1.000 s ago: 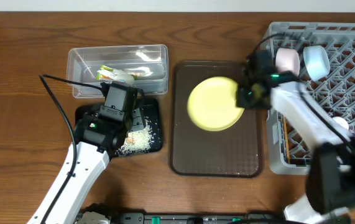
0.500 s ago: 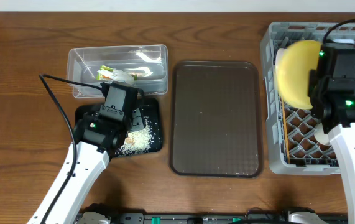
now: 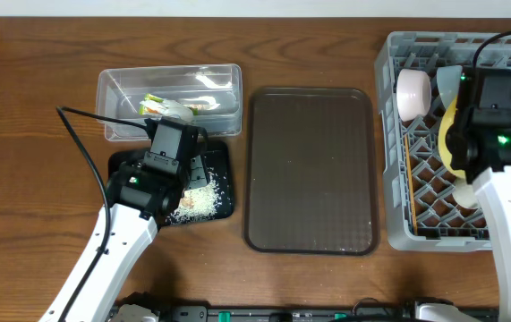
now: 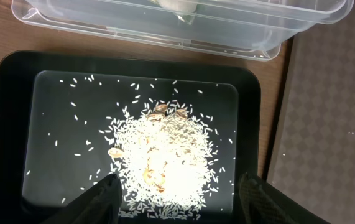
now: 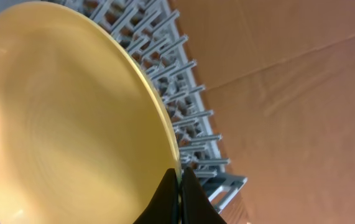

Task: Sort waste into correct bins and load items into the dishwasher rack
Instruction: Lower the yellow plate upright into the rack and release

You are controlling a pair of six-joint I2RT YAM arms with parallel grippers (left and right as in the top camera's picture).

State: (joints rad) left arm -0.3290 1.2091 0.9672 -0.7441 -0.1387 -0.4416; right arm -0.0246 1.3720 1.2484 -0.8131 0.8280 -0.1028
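Overhead and wrist views of a wooden desk (image 3: 22, 107), read from left to right.

**Left:** a clear plastic tub (image 3: 228, 80) lies toward the far edge. It holds a green-and-orange snack wrapper (image 3: 161, 105) with crumpled white paper. Just beside the tub, on its near side, is a shallow black tray (image 3: 224, 170). White rice scraps (image 4: 165, 162) are heaped at the tray's centre, with stray grains scattered around the heap. The left gripper (image 4: 180, 202) hangs over this tray. Its jaws are partly open and hold nothing, and the rice pile lies below the gap between them.

**Centre:** a larger brown serving tray (image 3: 313, 170) lies beside both bins, with nothing on it.

**Right:** the grey dishwasher rack (image 3: 385, 134) is the largest object in view.
- A pair of thin wooden chopsticks (image 3: 408, 179) lies along its left wall.
- A pinkish-white bowl (image 3: 413, 91) is propped on its side at the far left of the grid.
- A light blue bowl (image 3: 450, 82) is just beside the pinkish-white bowl and partly hidden by the arm.
- The yellow plate (image 3: 449, 143) is nearly on edge above the pegs.
- A small white cup (image 3: 465, 192) sits just nearer than the plate.

The right gripper (image 5: 178, 186) has its jaws clenched on the plate's rim. It cannot be told whether the plate's lower edge touches the rack.
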